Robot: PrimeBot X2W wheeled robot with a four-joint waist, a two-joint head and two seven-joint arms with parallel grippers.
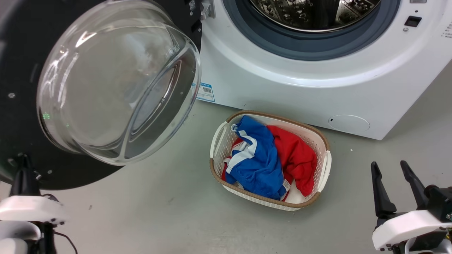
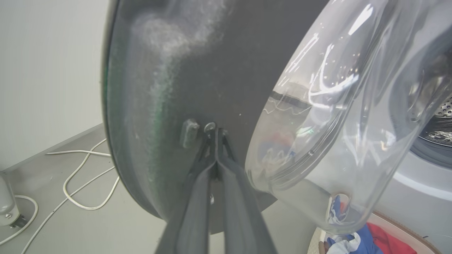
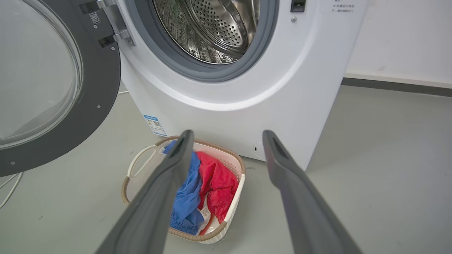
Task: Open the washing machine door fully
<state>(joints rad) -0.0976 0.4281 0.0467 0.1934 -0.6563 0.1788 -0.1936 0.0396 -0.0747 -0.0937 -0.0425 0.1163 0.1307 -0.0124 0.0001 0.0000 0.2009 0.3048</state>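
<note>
The washing machine door is swung wide out to the left, a glossy black disc with a bulging clear glass bowl. My left gripper is at the door's lower edge. In the left wrist view its fingers are shut, with the tips pressed on the dark inner face of the door beside a screw and a small block. My right gripper hangs open and empty at the lower right, well away from the door. From the right wrist, the right gripper points at the basket, with the door to its left.
The white washing machine stands ahead with its steel drum exposed. A white basket with blue and red clothes sits on the grey floor before it. White cables lie on the floor behind the door.
</note>
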